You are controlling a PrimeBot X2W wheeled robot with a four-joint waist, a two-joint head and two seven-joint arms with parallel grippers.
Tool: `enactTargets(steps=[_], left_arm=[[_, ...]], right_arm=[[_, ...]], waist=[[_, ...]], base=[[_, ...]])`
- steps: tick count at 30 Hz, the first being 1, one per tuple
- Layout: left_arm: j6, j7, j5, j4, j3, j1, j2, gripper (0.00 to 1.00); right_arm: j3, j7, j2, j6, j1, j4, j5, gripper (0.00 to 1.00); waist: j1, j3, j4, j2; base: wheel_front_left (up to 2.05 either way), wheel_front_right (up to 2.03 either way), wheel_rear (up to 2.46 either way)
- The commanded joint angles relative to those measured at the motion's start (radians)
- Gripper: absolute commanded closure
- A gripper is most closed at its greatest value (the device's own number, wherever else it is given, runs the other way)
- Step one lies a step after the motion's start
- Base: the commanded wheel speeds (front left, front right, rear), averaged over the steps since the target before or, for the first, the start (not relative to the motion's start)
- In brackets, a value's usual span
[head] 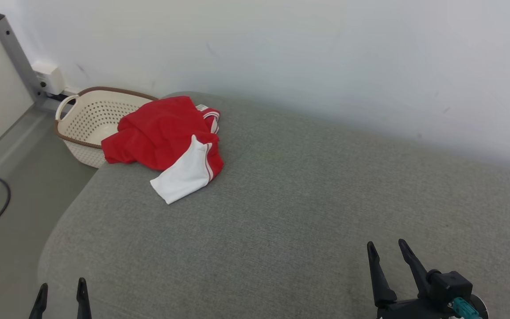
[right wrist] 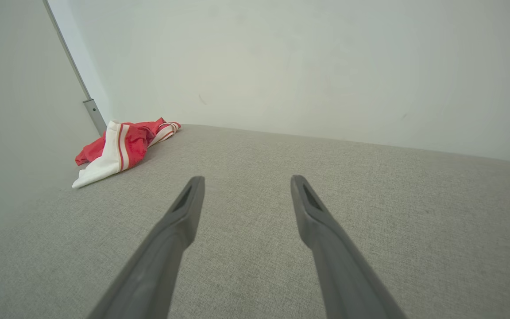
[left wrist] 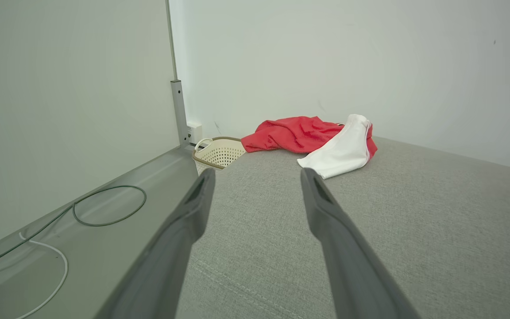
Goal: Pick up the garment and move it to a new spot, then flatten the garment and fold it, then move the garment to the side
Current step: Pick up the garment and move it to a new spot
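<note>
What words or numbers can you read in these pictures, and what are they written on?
No words or numbers can be read anywhere.
On the red and white garment, the small white tag: too small to read.
On the basket, the white wall box and the grey cushion: no writing to see.

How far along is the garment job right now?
Nothing looks done: the red-and-white garment lies crumpled at the far left corner of the grey cushion, beside the basket. Nothing is in hand: the left end effector and right end effector are open, well short of it. Left: pick up, move, flatten, fold, set aside.
</note>
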State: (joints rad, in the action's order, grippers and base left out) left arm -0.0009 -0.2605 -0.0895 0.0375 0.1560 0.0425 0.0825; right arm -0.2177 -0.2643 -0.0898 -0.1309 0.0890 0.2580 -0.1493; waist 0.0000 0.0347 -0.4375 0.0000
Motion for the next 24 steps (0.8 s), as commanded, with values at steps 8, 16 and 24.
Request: enactTargets(steps=[8,16,24], left_arm=[[0.012,-0.003,-0.011,0.0,-0.002,0.016,0.005,0.0],[0.015,-0.003,-0.031,-0.002,0.006,0.011,0.003,0.0],[-0.006,-0.003,-0.053,-0.016,0.004,-0.065,0.02,0.0]], right_arm=[[-0.018,-0.002,-0.001,0.0,0.004,-0.001,-0.012,0.0],[-0.025,-0.002,-0.007,0.0,0.009,0.003,-0.019,0.0],[-0.043,-0.002,-0.018,0.0,0.026,-0.003,-0.026,0.0]], waist=[[0.0,0.005,-0.055,0.0],[0.0,0.002,-0.057,0.0],[0.0,-0.022,-0.023,0.0]], base=[[0.0,0.0,0.0],[0.0,0.0,0.0],[0.0,0.0,0.0]])
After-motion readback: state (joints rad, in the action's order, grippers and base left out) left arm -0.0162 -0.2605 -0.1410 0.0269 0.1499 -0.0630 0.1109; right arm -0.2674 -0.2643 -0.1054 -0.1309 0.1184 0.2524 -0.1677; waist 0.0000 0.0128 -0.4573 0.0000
